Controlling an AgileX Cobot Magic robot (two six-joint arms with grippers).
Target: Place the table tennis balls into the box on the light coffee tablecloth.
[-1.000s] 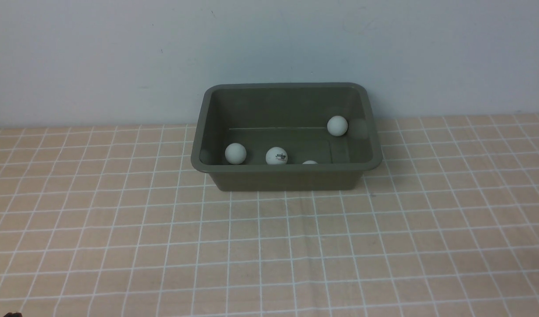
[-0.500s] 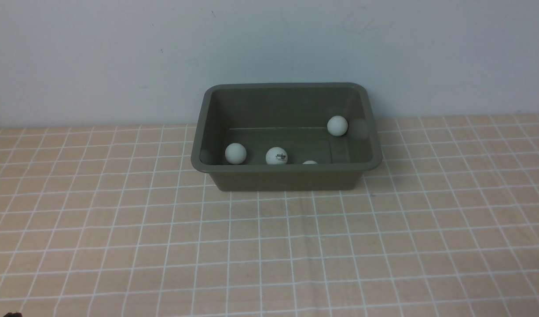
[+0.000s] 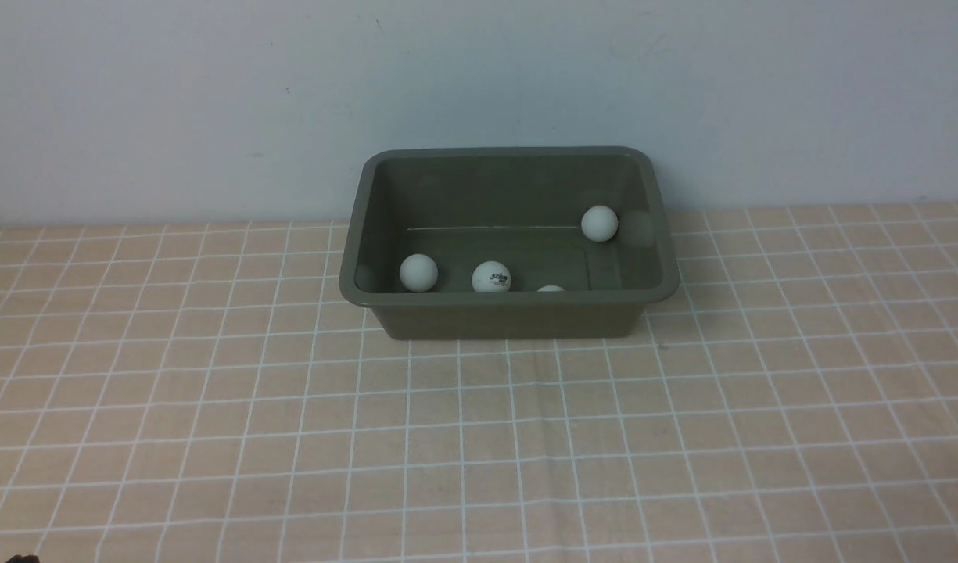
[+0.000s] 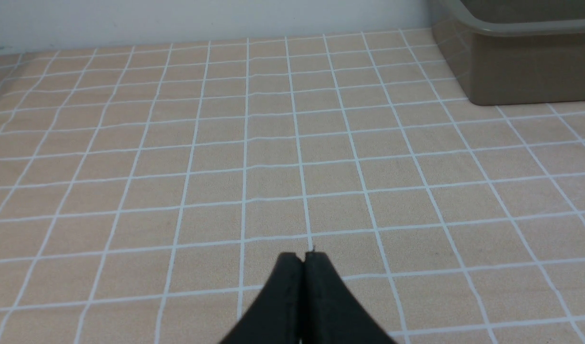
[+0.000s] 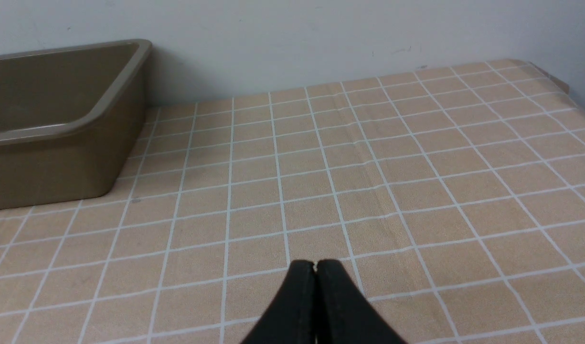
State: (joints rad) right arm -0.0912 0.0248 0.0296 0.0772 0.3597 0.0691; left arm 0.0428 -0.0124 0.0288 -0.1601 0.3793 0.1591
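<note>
Four balls in widthwise box

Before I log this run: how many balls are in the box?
4, all in the box: one far right, one left, a lettered one at middle, one mostly hidden by the near rim.

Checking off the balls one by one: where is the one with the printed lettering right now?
In the front view, the lettered ball lies inside the box, near its front wall, between a plain ball on its left and a half-hidden ball on its right.
</note>
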